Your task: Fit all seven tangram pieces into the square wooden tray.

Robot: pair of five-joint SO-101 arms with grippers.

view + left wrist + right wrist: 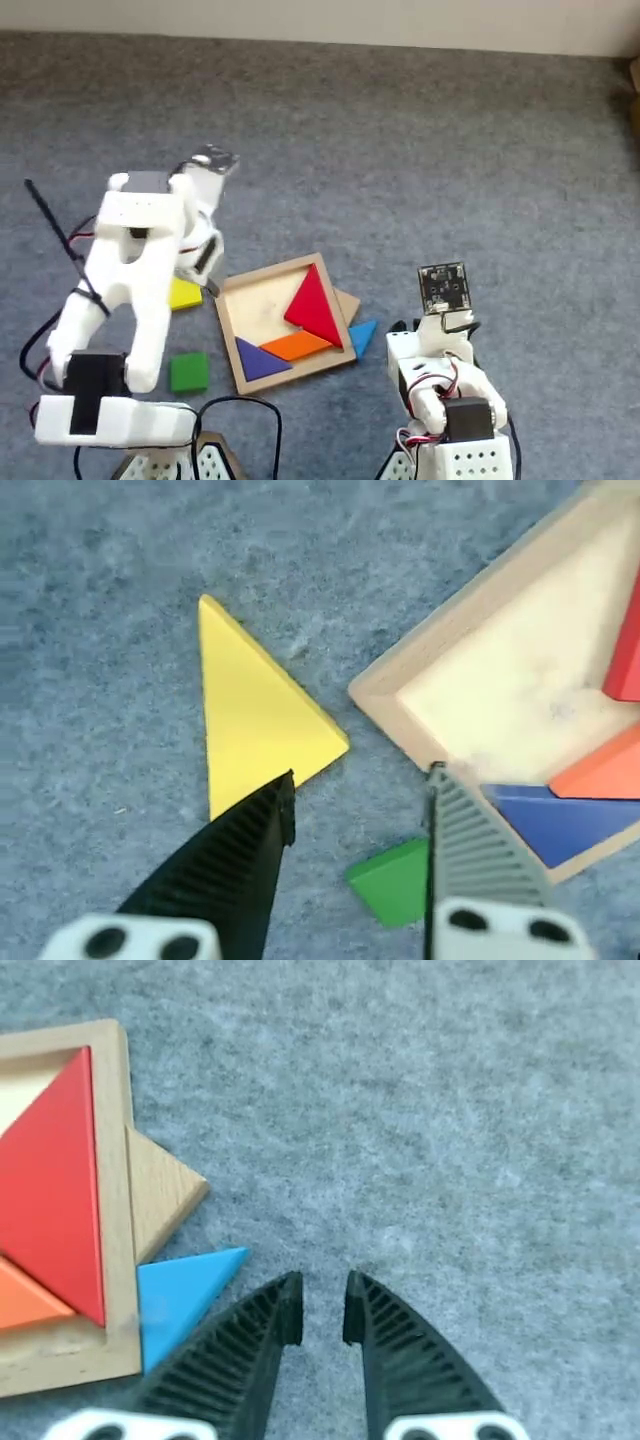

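The square wooden tray [228, 335] lies between the arms and holds a red triangle [312, 305], an orange piece [295, 345] and a dark blue triangle [258, 358]. A yellow triangle [250, 715] lies on the carpet just outside the tray's corner [450, 630]. My left gripper [362, 777] hangs open above the carpet between that triangle and the tray, holding nothing. A green square [189, 372] sits nearer the left arm's base. A light blue triangle [175, 1285] and a plain wood triangle [160, 1195] touch the tray's other side. My right gripper [320, 1290] is slightly open and empty, beside the light blue triangle.
Grey carpet covers the whole table. The left arm [130, 290] overhangs part of the yellow piece [185, 294]. The right arm [445, 390] sits folded by its base. Wide open carpet stretches beyond the tray toward the far edge.
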